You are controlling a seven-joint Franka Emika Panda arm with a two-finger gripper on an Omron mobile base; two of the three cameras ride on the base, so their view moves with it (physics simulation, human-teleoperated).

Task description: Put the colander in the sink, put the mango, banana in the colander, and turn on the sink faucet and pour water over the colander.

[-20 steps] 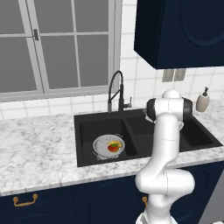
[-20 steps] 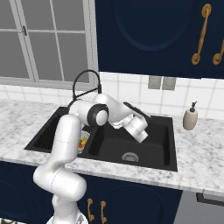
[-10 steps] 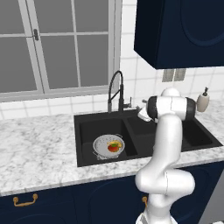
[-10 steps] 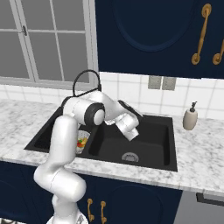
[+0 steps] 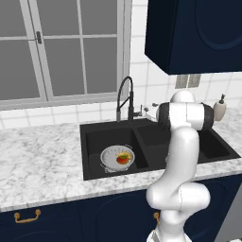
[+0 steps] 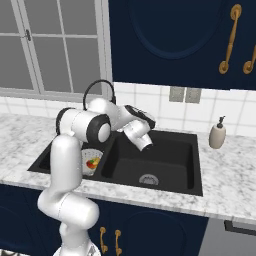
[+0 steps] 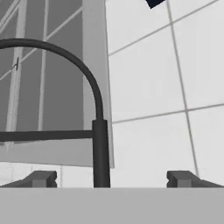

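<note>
Black sink faucet (image 7: 99,131) stands between (just beyond) tool (image 7: 111,178) fingertips.

You are looking at a home kitchen. A black double-basin sink (image 5: 208,146) is set into a white marble counter (image 5: 38,160), with a tall black gooseneck faucet (image 5: 125,99) behind it. Dark navy cabinets (image 6: 200,35) with brass handles (image 6: 228,39) hang above and run below the counter. White wall tiles (image 6: 195,112) carry an outlet plate (image 6: 181,94), a beige soap dispenser (image 6: 217,133) stands by the basin, and a grey-framed window (image 5: 56,47) sits behind.
</note>
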